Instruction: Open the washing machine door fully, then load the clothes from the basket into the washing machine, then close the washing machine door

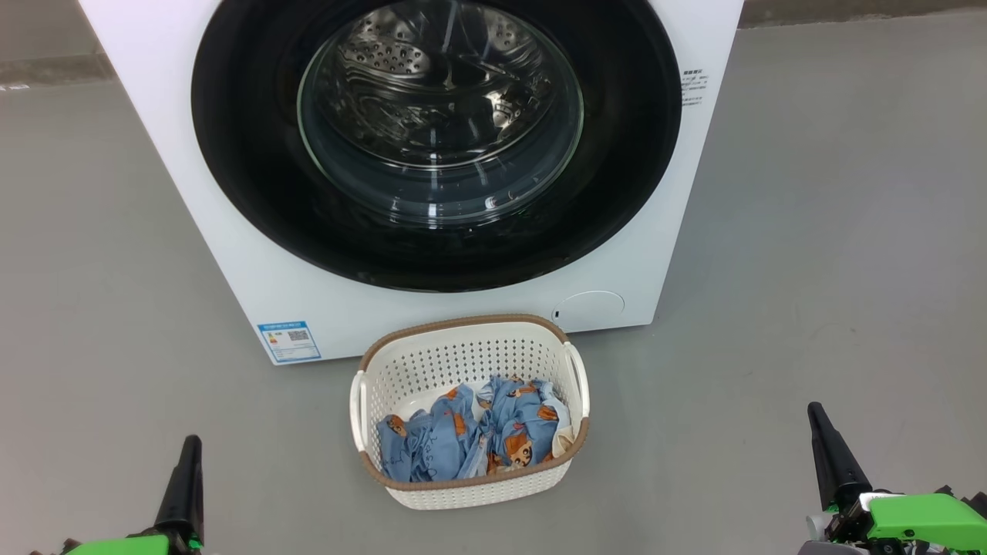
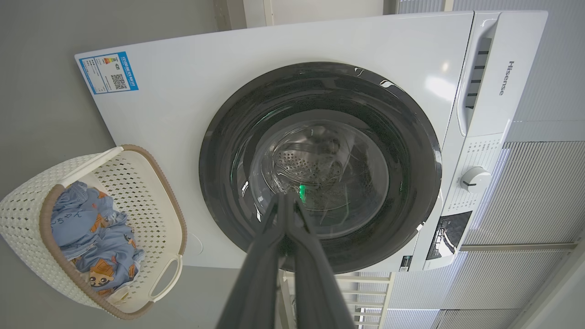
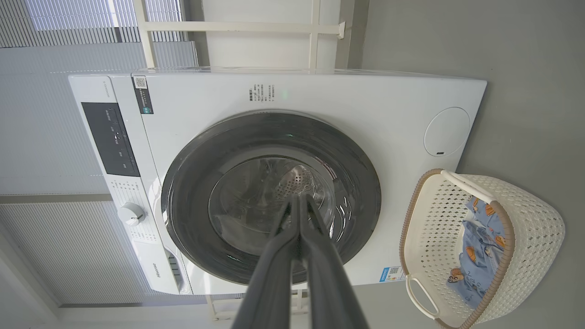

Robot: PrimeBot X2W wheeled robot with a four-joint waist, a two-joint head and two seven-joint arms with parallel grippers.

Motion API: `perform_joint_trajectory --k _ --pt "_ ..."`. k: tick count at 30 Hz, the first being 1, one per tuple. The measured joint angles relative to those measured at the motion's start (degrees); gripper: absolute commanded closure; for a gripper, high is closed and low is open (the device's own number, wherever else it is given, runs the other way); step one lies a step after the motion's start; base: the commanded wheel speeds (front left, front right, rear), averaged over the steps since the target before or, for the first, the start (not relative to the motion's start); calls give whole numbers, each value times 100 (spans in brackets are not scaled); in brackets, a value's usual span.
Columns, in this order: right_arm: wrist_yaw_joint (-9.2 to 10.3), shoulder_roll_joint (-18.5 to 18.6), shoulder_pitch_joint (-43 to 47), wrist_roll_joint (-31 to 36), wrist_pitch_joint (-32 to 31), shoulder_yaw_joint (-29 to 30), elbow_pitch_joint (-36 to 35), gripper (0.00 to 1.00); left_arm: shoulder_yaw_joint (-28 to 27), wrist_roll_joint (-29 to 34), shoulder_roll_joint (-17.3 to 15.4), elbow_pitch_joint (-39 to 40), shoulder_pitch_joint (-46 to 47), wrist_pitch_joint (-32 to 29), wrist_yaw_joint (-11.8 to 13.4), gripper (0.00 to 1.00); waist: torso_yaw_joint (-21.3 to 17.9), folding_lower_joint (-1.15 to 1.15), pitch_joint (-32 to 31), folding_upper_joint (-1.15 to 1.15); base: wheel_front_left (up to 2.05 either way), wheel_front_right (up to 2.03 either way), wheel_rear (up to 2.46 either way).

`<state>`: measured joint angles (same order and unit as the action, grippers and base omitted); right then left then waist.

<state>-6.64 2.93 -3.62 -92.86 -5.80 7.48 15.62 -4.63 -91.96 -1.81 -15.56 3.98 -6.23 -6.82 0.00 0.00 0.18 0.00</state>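
Washing machine door (image 1: pixel 436 131) is shut, its black rim flush against the front of the washing machine (image 2: pixel 183 91), with the steel drum visible through the glass bowl. So the step in hand is step one: get the door open, fully.

The basket (image 1: pixel 463 354) sits on the floor just in front of the machine, below the door and a bit toward my right. The clothes (image 1: pixel 478 435), the blue bear print, are bunched in its near half. None are loaded yet.

My left gripper (image 1: pixel 189 455) and right gripper (image 1: pixel 825 447) hang low, well back from the machine, on either side of the basket. Both pairs of fingers are pressed together and hold nothing.

How I'd do it:
- I can't tell from here where the rim has a pull recess or which side the hinge is on, so I find that first.
- One arm only; the other holds off.
- Hook a fingertip behind the rim edge, not on the glass, since the glossy black will likely slip.
- Pull along the door's arc, not straight back, and swing until it stops.
- Watch the basket. The door's lower edge looks close above its rim, so a low swing may knock it.
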Motion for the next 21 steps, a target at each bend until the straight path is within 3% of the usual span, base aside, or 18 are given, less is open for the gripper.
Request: perform_joint_trajectory --k 21 --pt "0 -7 0 2 -18 11 0 100 -3 0 0 0 0 -1 0 100 0 0 0 0 0 0 0"
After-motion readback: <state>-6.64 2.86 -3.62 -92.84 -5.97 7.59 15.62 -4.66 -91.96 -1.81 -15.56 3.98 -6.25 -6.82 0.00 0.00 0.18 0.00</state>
